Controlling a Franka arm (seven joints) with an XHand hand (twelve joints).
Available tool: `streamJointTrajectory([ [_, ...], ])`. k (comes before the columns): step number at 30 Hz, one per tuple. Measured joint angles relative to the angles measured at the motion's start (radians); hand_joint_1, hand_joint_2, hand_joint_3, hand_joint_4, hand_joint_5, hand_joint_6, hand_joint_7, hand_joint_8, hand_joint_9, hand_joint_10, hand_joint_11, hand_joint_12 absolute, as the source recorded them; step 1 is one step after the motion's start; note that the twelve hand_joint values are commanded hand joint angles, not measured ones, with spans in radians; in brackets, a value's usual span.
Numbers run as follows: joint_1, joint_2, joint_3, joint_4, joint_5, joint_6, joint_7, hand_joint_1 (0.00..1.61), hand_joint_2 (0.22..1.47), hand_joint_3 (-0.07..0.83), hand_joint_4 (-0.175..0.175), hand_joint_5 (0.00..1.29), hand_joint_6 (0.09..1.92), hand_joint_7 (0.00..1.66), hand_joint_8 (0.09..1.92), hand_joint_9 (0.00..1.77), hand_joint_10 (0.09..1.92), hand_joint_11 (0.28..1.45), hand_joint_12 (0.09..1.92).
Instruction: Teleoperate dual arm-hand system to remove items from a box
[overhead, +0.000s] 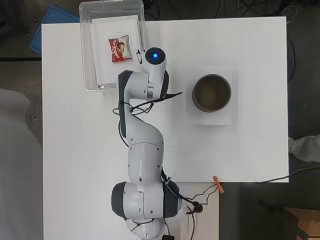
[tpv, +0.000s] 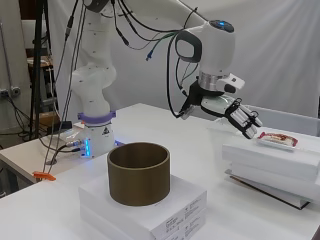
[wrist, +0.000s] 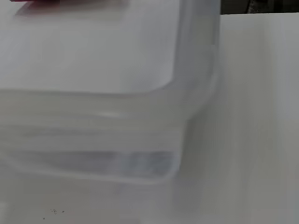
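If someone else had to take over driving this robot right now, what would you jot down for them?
Robot hand: open, holding nothing, fingers stretched toward the packet, at the near edge of the bin.
Packet: red and white, lying flat inside the clear bin, on a white block.
Brown ring: on a white box to one side, nothing visible inside.
Done: nothing removed yet.
Left: grasp the packet and lift it out of the bin.

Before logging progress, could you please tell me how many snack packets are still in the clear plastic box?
1: a red-and-white snack packet lies on the white insert inside the clear plastic box. No others show.
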Motion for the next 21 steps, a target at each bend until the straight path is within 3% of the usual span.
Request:
streamJointTrajectory([
  [4, -0.036, 0.127, 0.045, 0.146, -0.024, -0.019, -0.006, 0.39, 1.02, -0.01, -0.025, 0.33, 0.09, 0.52, 0.09, 0.53, 0.09, 0.48, 0.09],
  [10, -0.07, 0.217, 0.099, 0.281, 0.057, -0.06, -0.05, 0.43, 1.04, 0.003, -0.016, 0.37, 0.09, 0.53, 0.09, 0.53, 0.09, 0.47, 0.09],
  [20, -0.055, 0.265, 0.204, 0.342, -0.16, -0.05, 0.008, 0.41, 0.99, -0.009, -0.013, 0.21, 0.09, 0.4, 0.09, 0.44, 0.09, 0.43, 0.09],
  [21, -0.059, 0.272, 0.207, 0.354, -0.151, -0.062, 0.002, 0.47, 1.0, -0.004, 0.001, 0.29, 0.09, 0.48, 0.09, 0.51, 0.09, 0.46, 0.09],
])
